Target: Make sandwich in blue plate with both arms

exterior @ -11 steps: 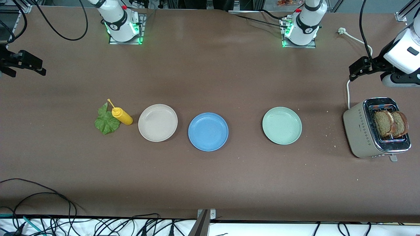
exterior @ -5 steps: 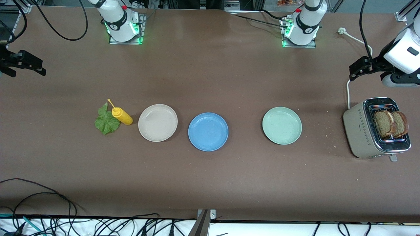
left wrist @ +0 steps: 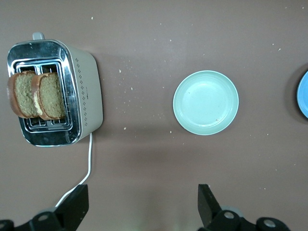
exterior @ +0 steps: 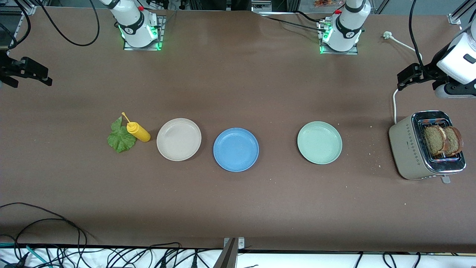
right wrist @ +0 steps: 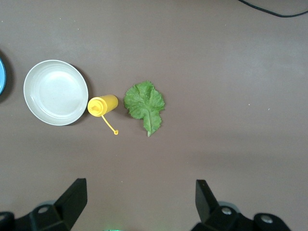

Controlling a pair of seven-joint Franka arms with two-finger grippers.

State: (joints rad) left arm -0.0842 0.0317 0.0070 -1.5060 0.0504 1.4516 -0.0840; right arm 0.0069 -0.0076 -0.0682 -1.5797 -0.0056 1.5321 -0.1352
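The blue plate (exterior: 235,149) lies bare at mid-table; slivers of its rim (left wrist: 304,94) (right wrist: 1,74) show in both wrist views. Two brown bread slices (exterior: 443,140) (left wrist: 36,94) stand in a toaster (exterior: 411,149) (left wrist: 86,91) at the left arm's end. A green lettuce leaf (exterior: 121,137) (right wrist: 145,103) lies flat toward the right arm's end. My left gripper (exterior: 408,77) (left wrist: 143,198) hangs open and holds nothing, over bare table by the toaster's white cord (exterior: 394,106). My right gripper (exterior: 26,71) (right wrist: 140,193) hangs open, holding nothing, over the table's edge at the right arm's end.
A yellow squeeze bottle (exterior: 138,131) (right wrist: 102,105) lies beside the leaf, next to a beige plate (exterior: 179,139) (right wrist: 56,92). A pale green plate (exterior: 319,142) (left wrist: 206,102) sits between the blue plate and the toaster. Crumbs dot the table there.
The left arm's hand has shifted very slightly toward the table's end. Everything else stands as before.
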